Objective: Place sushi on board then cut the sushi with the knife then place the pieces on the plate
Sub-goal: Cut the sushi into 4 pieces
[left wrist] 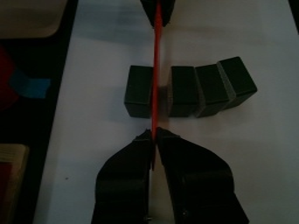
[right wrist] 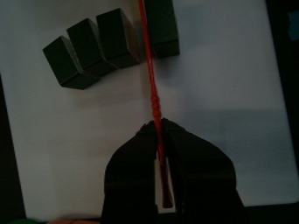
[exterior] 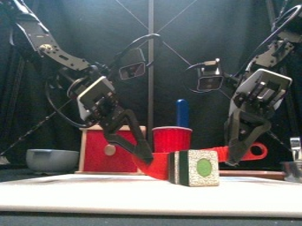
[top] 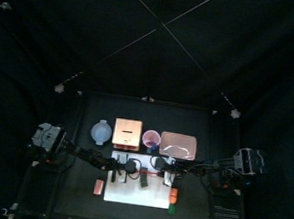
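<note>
Left wrist view: knife (left wrist: 156, 52) across sushi (left wrist: 201, 89)

L arm (exterior: 53, 48) comes in from upper left of front view, elbow bent, forearm slanting down-right toward centre. R arm (exterior: 277, 40) mirrors it from upper right, slanting down-left. L gripper (exterior: 139, 157) points down and inward, tips low, just left of centre. Its jaws are pinched tight on one end of the red knife (left wrist: 155, 61). R gripper (exterior: 236, 152) sits centre right, also angled inward, jaws clamped on the knife's other end. L wrist view: own jaws meet at lower centre, R gripper's tips at top edge. Top view: both wrists close together, lower centre.
</note>
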